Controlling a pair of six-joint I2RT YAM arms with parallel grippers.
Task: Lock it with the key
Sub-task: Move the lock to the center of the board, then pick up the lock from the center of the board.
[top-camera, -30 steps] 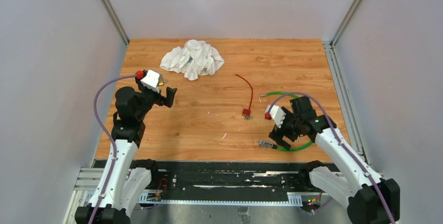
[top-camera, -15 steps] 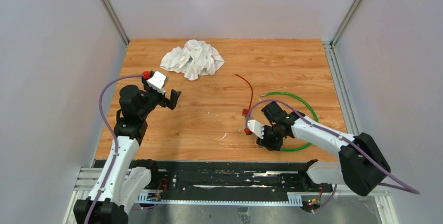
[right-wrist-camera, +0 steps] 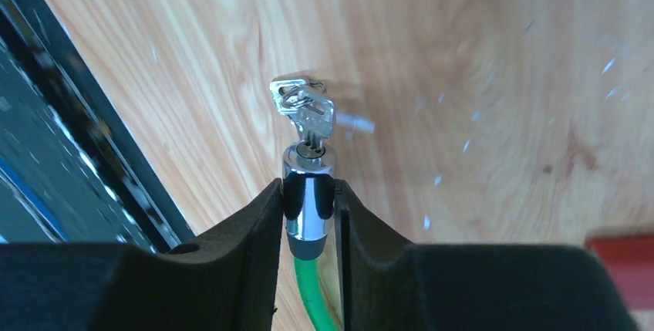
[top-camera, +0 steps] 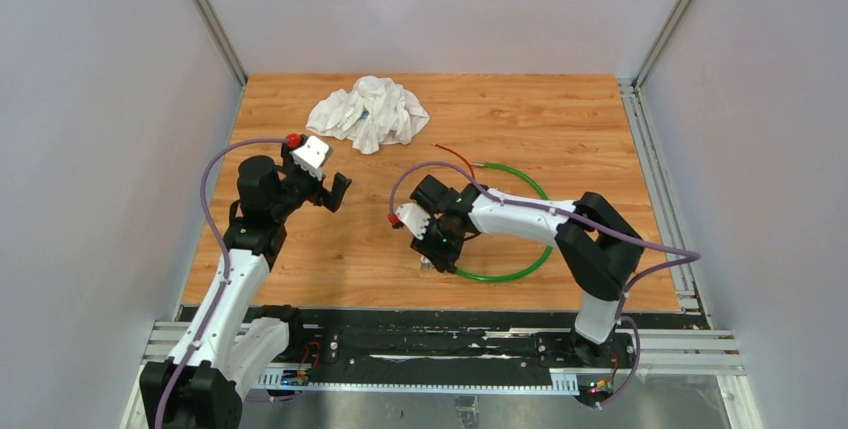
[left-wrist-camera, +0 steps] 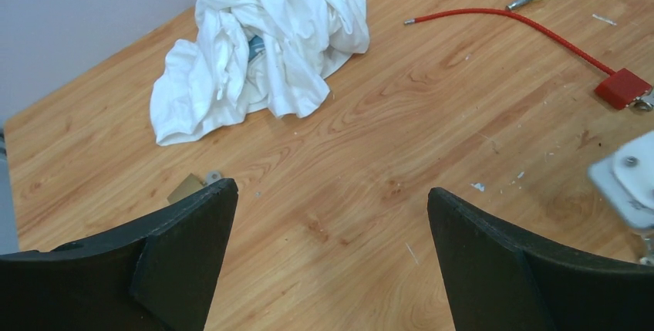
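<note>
The right end effector (right-wrist-camera: pixel 308 192) is clenched on the chrome lock (right-wrist-camera: pixel 308 219) at the end of a green cable (top-camera: pixel 520 267), low over the near middle of the surface (top-camera: pixel 580 129). A key (right-wrist-camera: pixel 312 119) sits in the lock's tip. The left end effector (left-wrist-camera: pixel 332 196) hangs released over the left side, holding nothing. A white cloth (left-wrist-camera: pixel 258 45) lies far left, and a red cable (left-wrist-camera: pixel 540 30) with its red block (left-wrist-camera: pixel 621 88) lies mid-surface.
</note>
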